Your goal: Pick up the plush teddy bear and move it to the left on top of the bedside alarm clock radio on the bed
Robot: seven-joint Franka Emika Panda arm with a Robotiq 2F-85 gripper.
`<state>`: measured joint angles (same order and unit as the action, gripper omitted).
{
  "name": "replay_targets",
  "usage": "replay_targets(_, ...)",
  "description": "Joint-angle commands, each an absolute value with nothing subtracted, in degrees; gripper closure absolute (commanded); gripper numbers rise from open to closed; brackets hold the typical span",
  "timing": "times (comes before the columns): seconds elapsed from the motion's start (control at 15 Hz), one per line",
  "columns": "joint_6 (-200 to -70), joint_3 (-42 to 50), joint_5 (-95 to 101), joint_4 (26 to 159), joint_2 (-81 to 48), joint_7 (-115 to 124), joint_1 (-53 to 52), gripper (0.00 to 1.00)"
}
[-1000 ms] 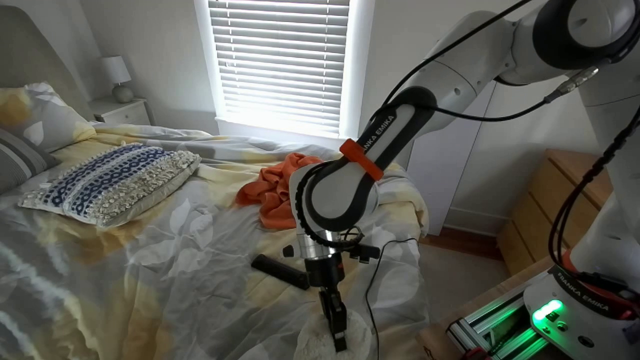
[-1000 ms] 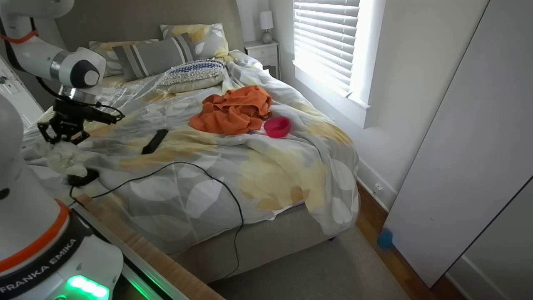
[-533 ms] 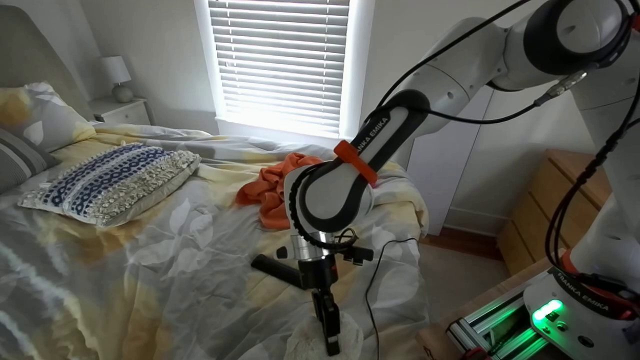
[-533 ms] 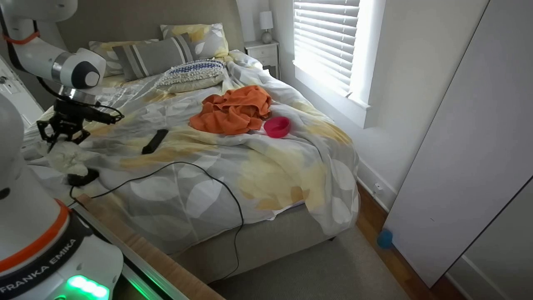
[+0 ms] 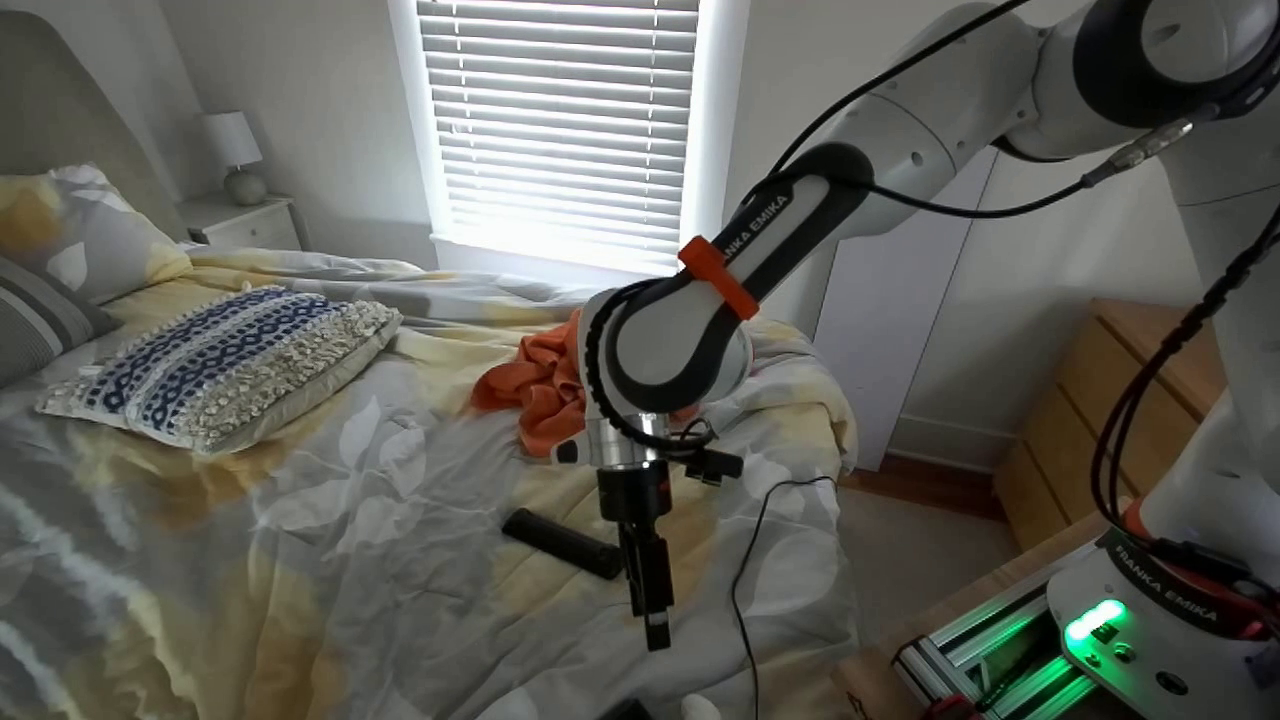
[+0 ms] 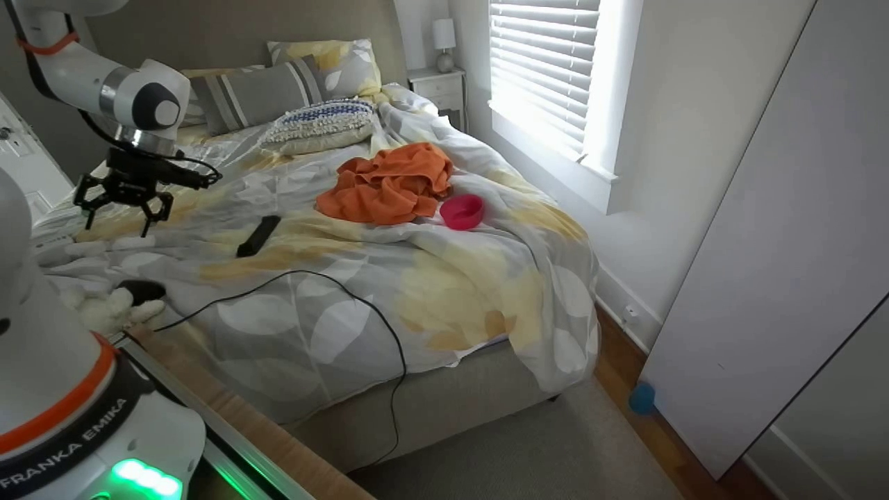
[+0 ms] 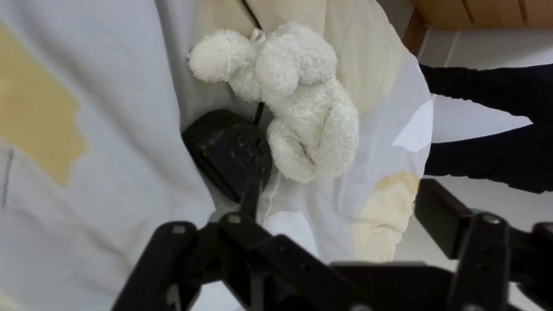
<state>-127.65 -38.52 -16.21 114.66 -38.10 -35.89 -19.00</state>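
Floppy white plush bear (image 7: pixel 311 112): lower than before, two o'clock (wrist view) from black wedge-shaped plastic clock radio (image 7: pixel 227 151).
Black two-fingered claw (image 6: pixel 117 228): risen, jaws wide apart.

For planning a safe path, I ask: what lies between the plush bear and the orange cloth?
In an exterior view, from the plush bear toward the orange cloth: first the black clock radio, then a long black object.
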Motion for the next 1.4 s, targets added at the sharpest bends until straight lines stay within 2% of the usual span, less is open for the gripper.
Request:
replay_targets(0.0, -128.1, -38.5, -16.7, 117.8, -33.1, -35.0, -16.5, 0.0)
replay_targets(0.8, -141.3, -31.9, -14.0, 124.4, -23.6, -22.1, -17.6, 0.0)
replay_targets(1.33, -138.6, -20.8, 5.5, 128.0, -16.2, 1.6, -26.5, 0.0)
